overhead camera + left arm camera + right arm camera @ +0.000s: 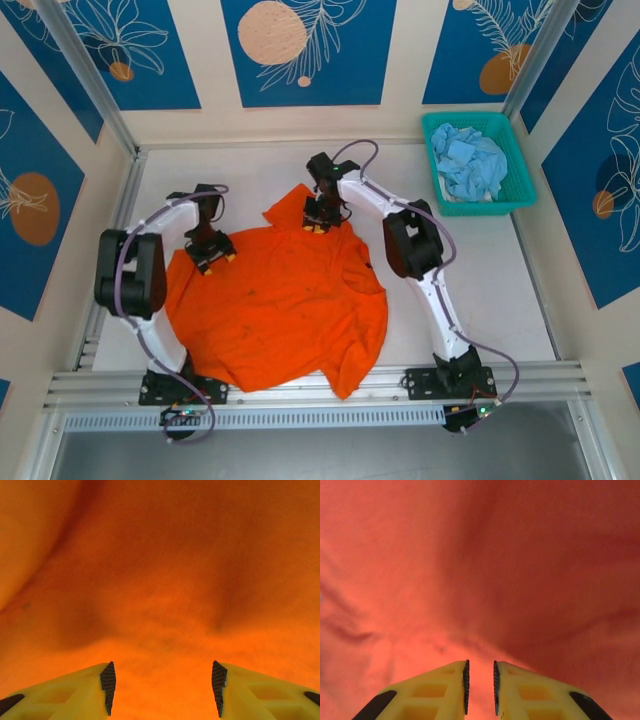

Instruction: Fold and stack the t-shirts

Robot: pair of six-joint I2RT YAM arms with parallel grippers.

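A teal plastic mesh basket [480, 208] sits at the far right corner of a white table [490, 280]. Directly behind the basket and to either side of it stand wall panels [160, 50] printed blue with pale leaves and orange discs. Well nearer than the basket, a ribbed aluminium rail [320, 385] spans the table's front edge.

Walls [400, 120]: cream, hung with deep blue panels [240, 70] bearing white leaf outlines and peach and orange discs.
Frame: bare aluminium posts [88, 75] at the far corners, slotted rail [540, 380] along the near edge.
Surface [500, 290]: white, evenly lit.
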